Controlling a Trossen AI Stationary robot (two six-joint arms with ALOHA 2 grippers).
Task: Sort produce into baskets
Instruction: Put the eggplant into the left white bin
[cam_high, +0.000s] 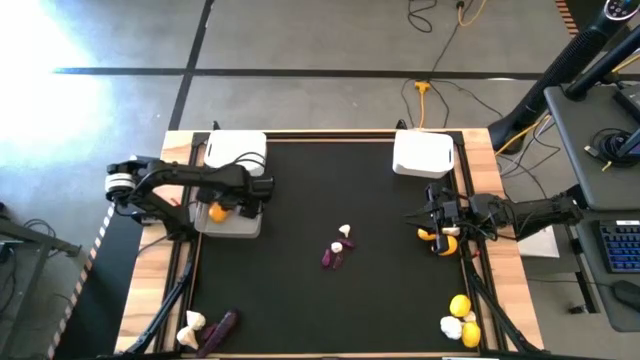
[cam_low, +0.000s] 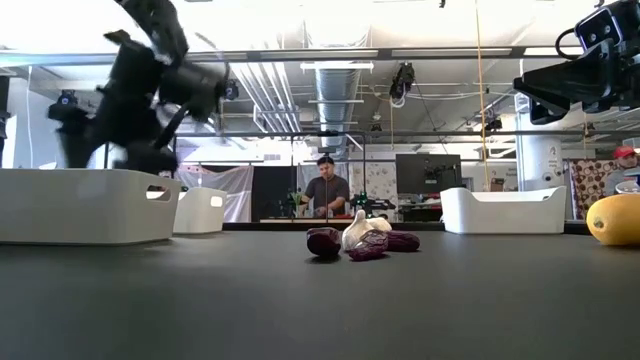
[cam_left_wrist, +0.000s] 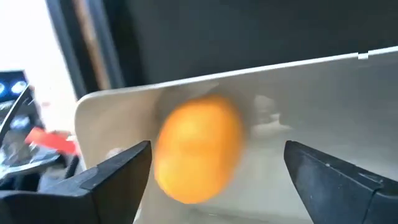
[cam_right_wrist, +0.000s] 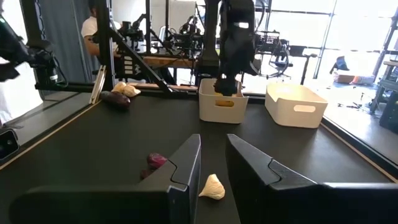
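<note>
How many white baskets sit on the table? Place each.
3: one white plastic rectangular basket at the high view's upper left, one just below it under the left arm, one at upper right.

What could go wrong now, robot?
The orange between the left gripper's open jaws looks blurred, maybe dropping; it might bounce out of the basket. The right gripper is beside a lemon near the table's right side; a bump could roll it off. The middle garlic touches purple pieces, so grabbing one may drag another.

Person (cam_low: 326, 190) at bench beyond table; yellow cable (cam_high: 424, 95) on floor.
</note>
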